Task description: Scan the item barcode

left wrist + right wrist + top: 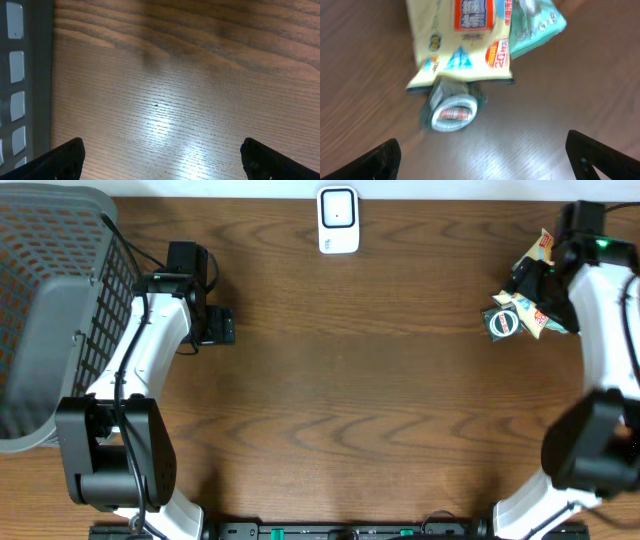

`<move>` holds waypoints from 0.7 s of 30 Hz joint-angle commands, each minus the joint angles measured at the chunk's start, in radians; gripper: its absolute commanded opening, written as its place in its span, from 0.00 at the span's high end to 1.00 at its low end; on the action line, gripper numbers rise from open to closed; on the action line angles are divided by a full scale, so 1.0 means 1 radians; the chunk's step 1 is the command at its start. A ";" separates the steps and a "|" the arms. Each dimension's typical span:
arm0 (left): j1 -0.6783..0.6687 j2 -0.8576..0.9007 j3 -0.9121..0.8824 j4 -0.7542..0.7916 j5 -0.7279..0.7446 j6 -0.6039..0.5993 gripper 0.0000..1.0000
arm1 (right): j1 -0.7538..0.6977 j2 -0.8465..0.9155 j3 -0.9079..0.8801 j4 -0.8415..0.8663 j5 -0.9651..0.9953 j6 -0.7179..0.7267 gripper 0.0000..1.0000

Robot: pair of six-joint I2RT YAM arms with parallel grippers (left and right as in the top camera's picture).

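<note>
A small pile of items lies at the right edge of the table: a yellow packet (pixel 462 40) with red and blue print, a teal packet (pixel 535 25) beside it, and a dark square packet (pixel 452 112) with a round white and red logo. The dark packet is the leftmost of the pile from overhead. My right gripper (pixel 487 165) (pixel 527 285) hovers over the pile, open. A white scanner (pixel 337 220) stands at the table's far middle edge. My left gripper (pixel 165 162) (pixel 215 327) is open over bare wood.
A large grey mesh basket (pixel 50 300) fills the left end of the table, and its wall (pixel 20 75) shows at the left of the left wrist view. Brown wooden tabletop (pixel 350 380) stretches between the two arms.
</note>
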 commanded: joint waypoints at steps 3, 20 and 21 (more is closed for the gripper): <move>0.001 0.001 -0.003 -0.003 -0.006 0.006 0.02 | 0.023 -0.217 0.006 -0.141 -0.233 -0.061 0.01; 0.001 0.001 -0.003 -0.003 -0.006 0.006 0.02 | 0.243 -0.851 -0.224 -0.333 -0.210 -0.120 0.01; 0.001 0.001 -0.003 -0.003 -0.006 0.006 0.02 | 0.244 -0.895 -0.262 -0.334 -0.211 -0.108 0.01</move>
